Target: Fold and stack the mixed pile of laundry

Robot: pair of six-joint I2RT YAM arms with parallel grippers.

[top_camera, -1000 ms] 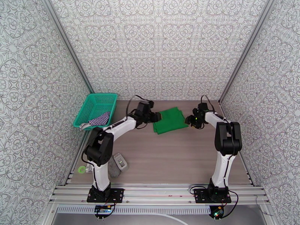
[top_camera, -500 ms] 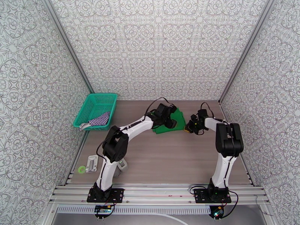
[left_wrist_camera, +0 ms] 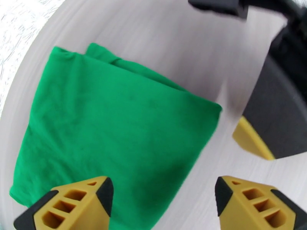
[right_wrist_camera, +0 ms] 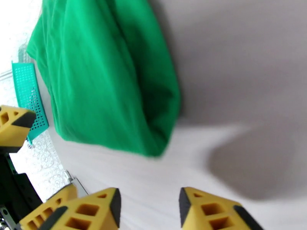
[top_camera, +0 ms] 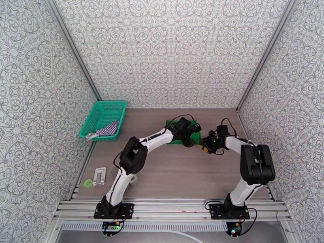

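The bright green shirt [left_wrist_camera: 111, 123] lies folded flat on the wooden table, its right corner near my fingers. My left gripper [left_wrist_camera: 163, 196] hovers over its near edge, open, with nothing between the yellow fingertips [left_wrist_camera: 76, 204]. In the top view the left gripper [top_camera: 193, 136] is above the shirt [top_camera: 173, 140], and my right gripper [top_camera: 202, 144] is just beside its right corner. The right gripper [right_wrist_camera: 147, 204] is open and empty, a little off the shirt's [right_wrist_camera: 107, 73] folded edge. The navy-and-white striped top [top_camera: 108, 129] lies in the teal basket.
The teal mesh basket [top_camera: 103, 118] stands at the back left against the wall. A small grey object [top_camera: 99, 176] and a green ring [top_camera: 88, 183] lie near the left front edge. The two grippers are close together over the shirt's right corner.
My left arm swept right across the shirt, from its left edge to its right side, and its jaws widened. The right gripper shifted nearer. The shirt now looks narrower.
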